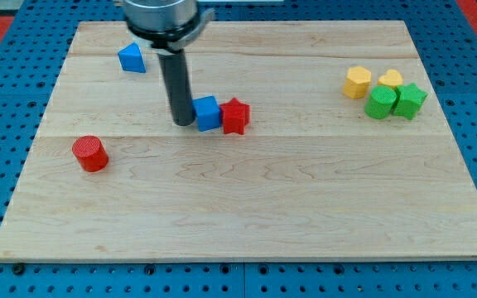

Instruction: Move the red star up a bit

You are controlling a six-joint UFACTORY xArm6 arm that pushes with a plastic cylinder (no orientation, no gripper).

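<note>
The red star lies near the middle of the wooden board, touching a blue cube on its left side. My tip rests on the board just left of the blue cube, close to it or touching it. The rod rises straight up to the arm at the view's top.
A red cylinder stands at the left. A blue triangular block lies at the upper left. At the upper right, two yellow blocks and two green blocks sit clustered together.
</note>
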